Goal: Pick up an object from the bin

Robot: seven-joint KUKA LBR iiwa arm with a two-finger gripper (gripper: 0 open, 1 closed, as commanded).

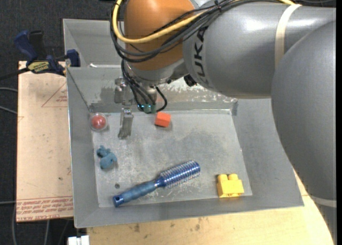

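Where gripper [126,126] hung between red ball [98,122] and orange cube [162,120], perhaps poised for either, its grip could not be told.

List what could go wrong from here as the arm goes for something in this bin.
1. The gripper hangs over what looks like bare floor between the red ball and the orange cube. Going straight down, it would likely grasp nothing.
2. The red ball is round and lies close to the left wall. A slight nudge could roll it against that wall, where there may be little room to grasp it.
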